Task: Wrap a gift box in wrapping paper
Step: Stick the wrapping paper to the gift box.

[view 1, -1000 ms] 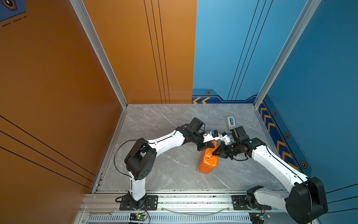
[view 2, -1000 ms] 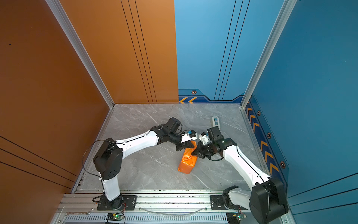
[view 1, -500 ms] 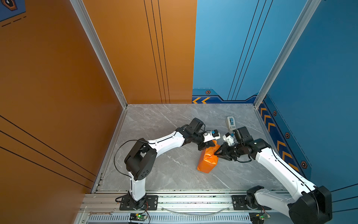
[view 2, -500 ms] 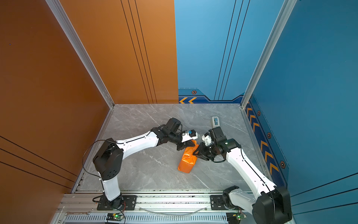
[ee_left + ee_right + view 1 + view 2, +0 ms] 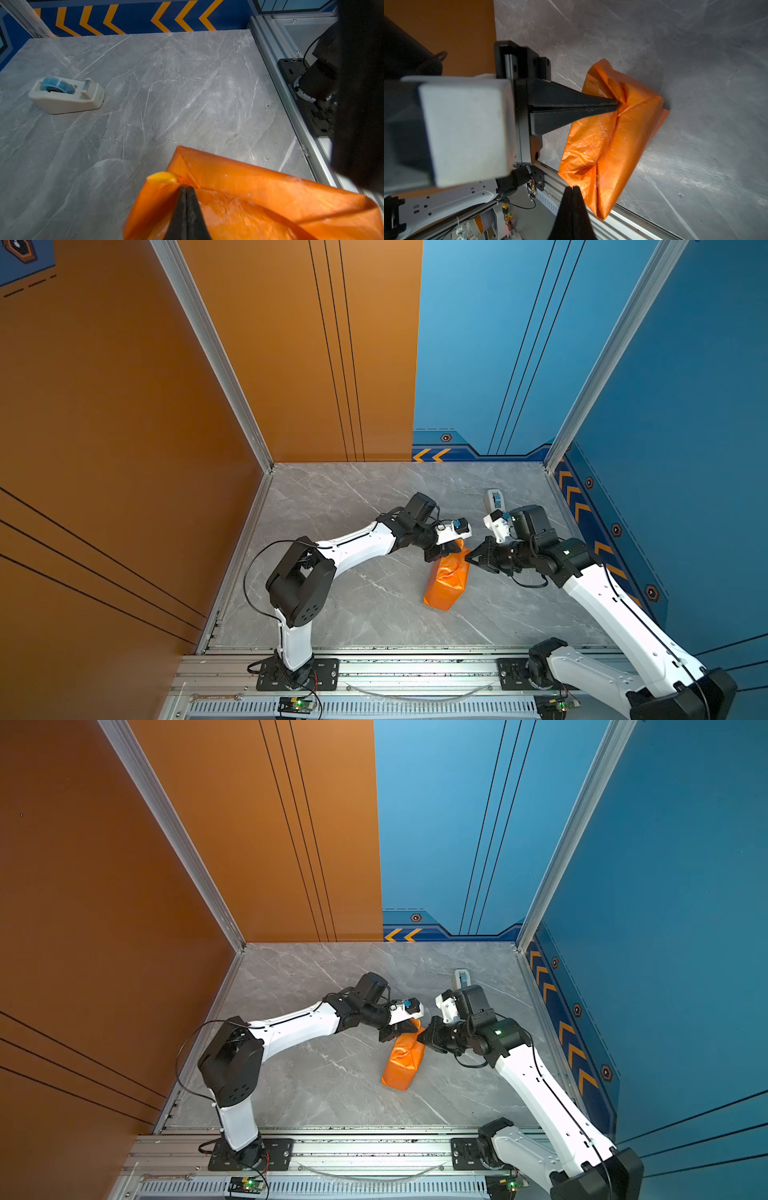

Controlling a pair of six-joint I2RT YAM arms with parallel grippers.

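My left fingers (image 5: 186, 201) are clamped on a fold of the wrapping paper (image 5: 249, 187). My right fingers (image 5: 572, 201) are pressed together, tips beside the folded paper, which lies on the worktop (image 5: 166, 93) between both.

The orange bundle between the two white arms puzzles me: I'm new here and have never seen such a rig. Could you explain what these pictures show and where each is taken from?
These are two robot arms, left and right, fixed to a rail along a grey table. Two pictures look down from overhead; the other two come from cameras on the arms' wrists. The bundle is orange wrapping paper folded into a package; its contents are hidden. The left gripper, shut, has its tip at a gathered fold on the package's end; whether it pinches paper I cannot tell. The right gripper, also shut, sits at the package's side. A white tape dispenser with a blue roll stands apart on the table.
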